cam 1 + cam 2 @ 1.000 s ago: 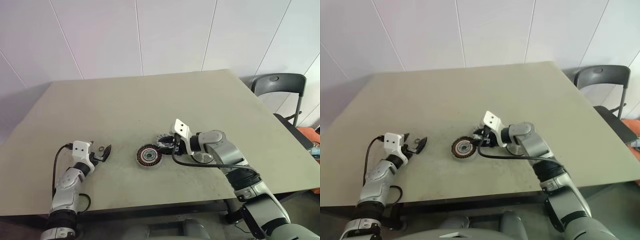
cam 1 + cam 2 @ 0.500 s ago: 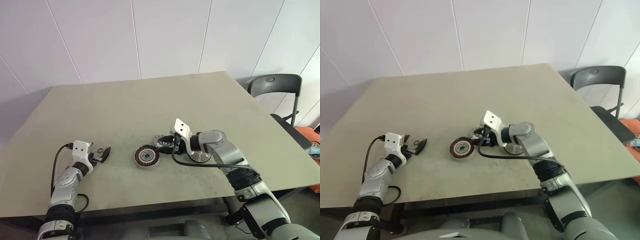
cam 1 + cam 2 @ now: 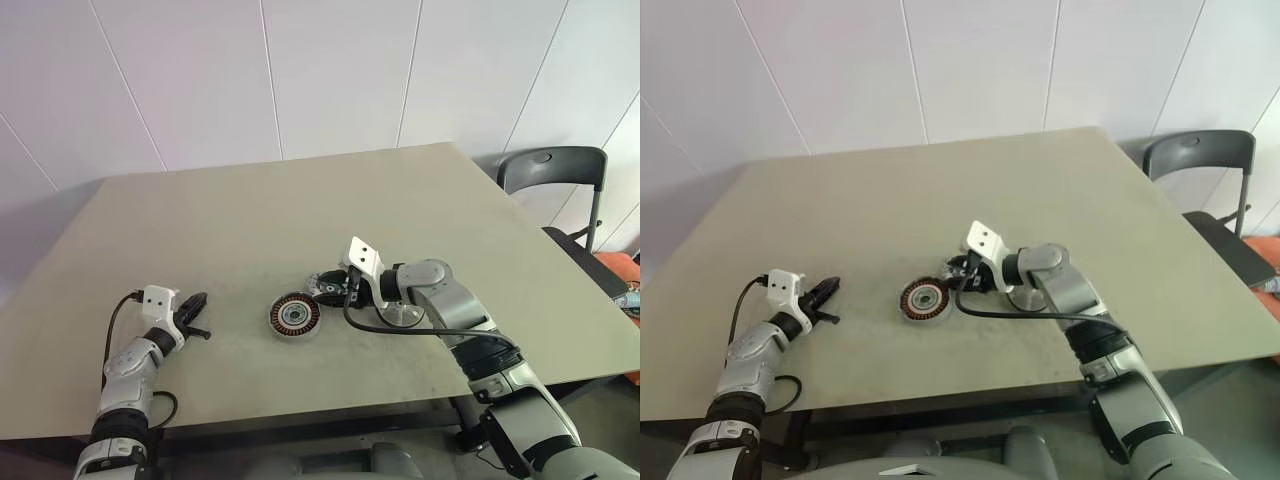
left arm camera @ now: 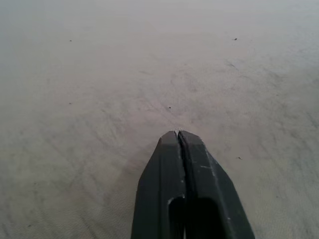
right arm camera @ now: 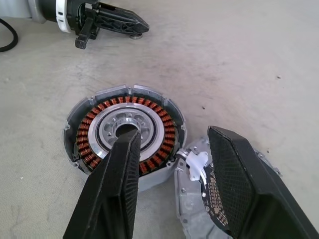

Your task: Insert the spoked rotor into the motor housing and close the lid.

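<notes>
The left arm is lying low and reaching forward, its left pincer (image 3: 195, 305) pressed fully together into a single dark wedge. The right arm is bending across toward the left, its right pincer (image 5: 174, 164) angling downward with the fingers (image 5: 234, 174) standing apart.

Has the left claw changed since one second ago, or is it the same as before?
Yes. The left claw was open a second ago and is now shut and empty. It stays left of the motor housing on the table, without a clear shift.
</notes>
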Controlling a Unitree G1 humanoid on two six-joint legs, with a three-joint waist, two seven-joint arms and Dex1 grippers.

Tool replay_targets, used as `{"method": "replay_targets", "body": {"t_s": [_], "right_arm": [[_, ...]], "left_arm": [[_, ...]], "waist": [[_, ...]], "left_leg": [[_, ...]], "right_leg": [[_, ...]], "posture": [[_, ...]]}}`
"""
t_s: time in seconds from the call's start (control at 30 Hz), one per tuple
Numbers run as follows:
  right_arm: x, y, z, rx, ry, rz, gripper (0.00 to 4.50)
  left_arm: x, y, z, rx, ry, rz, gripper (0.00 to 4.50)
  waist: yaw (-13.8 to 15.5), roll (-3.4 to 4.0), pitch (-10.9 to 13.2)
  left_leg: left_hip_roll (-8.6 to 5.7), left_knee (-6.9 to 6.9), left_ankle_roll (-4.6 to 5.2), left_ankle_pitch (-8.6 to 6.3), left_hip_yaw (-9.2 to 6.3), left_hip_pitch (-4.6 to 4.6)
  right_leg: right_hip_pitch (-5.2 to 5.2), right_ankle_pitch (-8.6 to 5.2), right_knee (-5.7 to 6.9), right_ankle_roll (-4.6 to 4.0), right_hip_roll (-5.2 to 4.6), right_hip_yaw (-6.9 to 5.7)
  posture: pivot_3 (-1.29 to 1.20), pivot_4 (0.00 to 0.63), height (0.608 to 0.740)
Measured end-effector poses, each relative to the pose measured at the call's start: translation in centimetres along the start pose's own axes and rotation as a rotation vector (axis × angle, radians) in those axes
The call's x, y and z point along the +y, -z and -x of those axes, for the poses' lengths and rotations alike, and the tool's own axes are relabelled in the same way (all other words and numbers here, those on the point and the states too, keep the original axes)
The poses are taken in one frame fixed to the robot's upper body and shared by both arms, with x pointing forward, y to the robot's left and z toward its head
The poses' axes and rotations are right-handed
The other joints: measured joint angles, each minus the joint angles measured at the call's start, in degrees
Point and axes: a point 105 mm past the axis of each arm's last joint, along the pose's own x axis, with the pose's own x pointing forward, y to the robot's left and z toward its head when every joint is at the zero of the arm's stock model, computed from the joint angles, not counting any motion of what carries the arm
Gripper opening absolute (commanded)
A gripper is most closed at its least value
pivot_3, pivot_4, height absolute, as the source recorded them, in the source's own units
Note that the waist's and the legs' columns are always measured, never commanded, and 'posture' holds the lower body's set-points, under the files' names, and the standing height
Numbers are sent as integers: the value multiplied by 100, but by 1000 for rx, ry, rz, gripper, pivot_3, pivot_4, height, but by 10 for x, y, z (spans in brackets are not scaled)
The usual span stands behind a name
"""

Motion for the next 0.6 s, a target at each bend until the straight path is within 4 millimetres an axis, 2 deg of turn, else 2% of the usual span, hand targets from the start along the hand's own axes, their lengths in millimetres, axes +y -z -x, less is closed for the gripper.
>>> {"method": "replay_targets", "body": {"t_s": [0.2, 0.23, 0.3, 0.57, 0.6], "right_arm": [[0, -1, 0, -6, 1, -5, 2317], [0, -1, 0, -9, 1, -7, 2317], [0, -1, 0, -11, 1, -8, 2317], [-1, -1, 0, -11, 7, -9, 2317], [-1, -1, 0, -11, 7, -9, 2317]], "left_arm": [[-5, -9, 4, -66, 58, -26, 34], [-6, -10, 4, -74, 68, -33, 203], [-7, -11, 5, -82, 88, -32, 606], [-3, -13, 10, -87, 109, -1, 3182], [-2, -14, 10, -86, 108, 4, 3182]], "waist": [[6, -19, 2], [10, -28, 3], [19, -39, 6], [6, -46, 7], [5, -47, 7]], "left_leg": [[-4, -3, -1, -1, 0, -10], [-6, -3, 1, -4, 0, -13], [-9, -4, 8, -10, 1, -18], [-8, -2, 10, -13, 2, -67], [-8, -1, 9, -13, 2, -74]], "right_leg": [[-33, 14, -24, 13, -1, -1], [-33, 14, -29, 13, -2, -1], [-35, 16, -35, 11, -4, -1], [-95, 25, -28, -3, -2, -1], [-103, 26, -25, -5, -2, -1]], "posture": [[0, 0, 740], [0, 0, 740], [0, 0, 740], [0, 0, 740], [0, 0, 740]]}}
